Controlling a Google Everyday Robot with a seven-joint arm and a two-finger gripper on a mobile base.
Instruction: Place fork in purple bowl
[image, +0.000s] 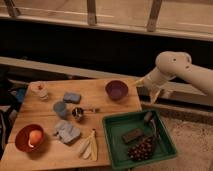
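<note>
The purple bowl (116, 90) stands empty at the back right of the wooden table (100, 102). My gripper (152, 94) hangs at the end of the white arm (172, 65), just right of the bowl and beyond the table's right edge, above the far end of the green tray (114, 145). A thin pale sliver (153, 131) lies in the tray near its right side and may be the fork; I cannot tell for sure. The gripper is open and holds nothing.
The tray also holds dark grapes (142, 148), a brown block (132, 135) and a dark object (148, 117). On the table are a metal cup (77, 113), blue-grey cup (60, 108), blue sponge (71, 97), cloth (66, 131), banana (89, 146), jar (40, 90), and a red bowl (20, 142) with fruit.
</note>
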